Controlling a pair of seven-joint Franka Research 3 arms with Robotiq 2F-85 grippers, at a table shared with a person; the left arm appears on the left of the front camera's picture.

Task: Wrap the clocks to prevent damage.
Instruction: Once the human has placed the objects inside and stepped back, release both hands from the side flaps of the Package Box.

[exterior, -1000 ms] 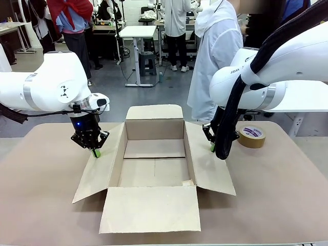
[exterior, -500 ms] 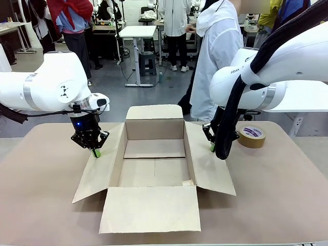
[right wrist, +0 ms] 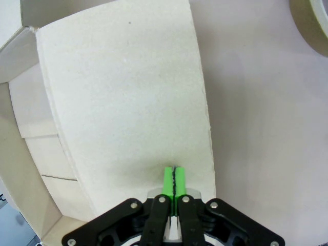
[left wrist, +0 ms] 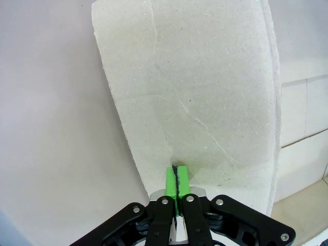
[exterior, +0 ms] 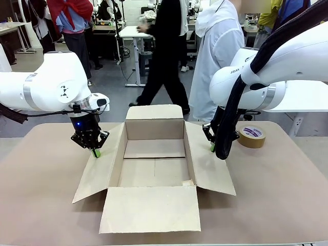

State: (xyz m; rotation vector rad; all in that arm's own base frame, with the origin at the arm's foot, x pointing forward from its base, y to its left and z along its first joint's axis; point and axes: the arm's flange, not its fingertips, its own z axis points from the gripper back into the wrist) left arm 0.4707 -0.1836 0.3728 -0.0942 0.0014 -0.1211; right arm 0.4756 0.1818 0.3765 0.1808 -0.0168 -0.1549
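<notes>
Your left gripper (exterior: 95, 152), pads pressed together, rests its tip on the left flap (exterior: 100, 171) of the open brown cardboard box (exterior: 154, 129) on the bench (exterior: 287, 200). Your right gripper (exterior: 212, 147), likewise closed, touches the right flap (exterior: 207, 169).

Open cardboard box (exterior: 154, 129) upright on the worktop (exterior: 277, 205), four flaps splayed outward, inner floor bare cardboard. Closed tips of the left gripper (exterior: 96, 152) are down on the left flap (exterior: 100, 171); closed tips of the right gripper (exterior: 212, 148) are down on the right flap (exterior: 207, 169).
</notes>
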